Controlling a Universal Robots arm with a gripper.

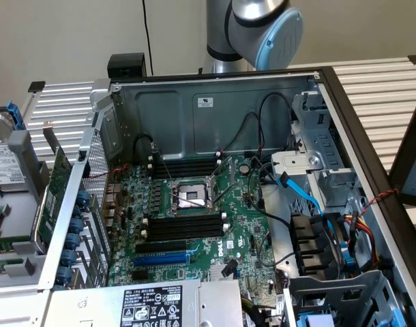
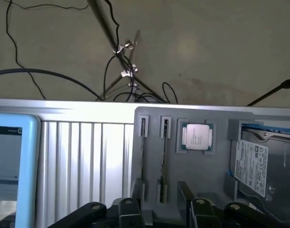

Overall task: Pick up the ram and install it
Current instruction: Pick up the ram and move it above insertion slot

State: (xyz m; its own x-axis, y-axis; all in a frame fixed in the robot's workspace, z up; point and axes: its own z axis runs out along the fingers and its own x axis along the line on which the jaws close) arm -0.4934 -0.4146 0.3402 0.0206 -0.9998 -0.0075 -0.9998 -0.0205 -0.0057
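Gripper (image 2: 159, 209) hangs over the grey parts holder (image 2: 216, 118). The fingers stand wide apart and hold nothing.

Two green sticks sit edge-on in the holder's grooves. The ram (image 2: 163, 156) we take to be the target is the one nearer the processor (image 2: 197, 137), since it lies in line with the gap between the fingers. The second stick (image 2: 143, 142) stands just beside it, on the side away from the processor. A hard drive (image 2: 252, 164) lies beyond the processor.

Step in hand, as we judge it, is the approach for the pick.
- Keep the gap centred on the one stick so that neither finger fouls its neighbour.
- Come straight along the groove.
- Grip the flat faces, not the chips' edges.

The case (image 1: 194, 102) lies open. The black memory slots (image 1: 184, 225) on the motherboard (image 1: 194, 204) look empty.

Hard to make out:
- The fingertips show near the bottom frame edge, but we cannot judge their height above the stick.
- The sticks show their edges alone, so no label is readable.
- From the exterior view, the arm (image 1: 256, 27) is cut off above the case's far wall.
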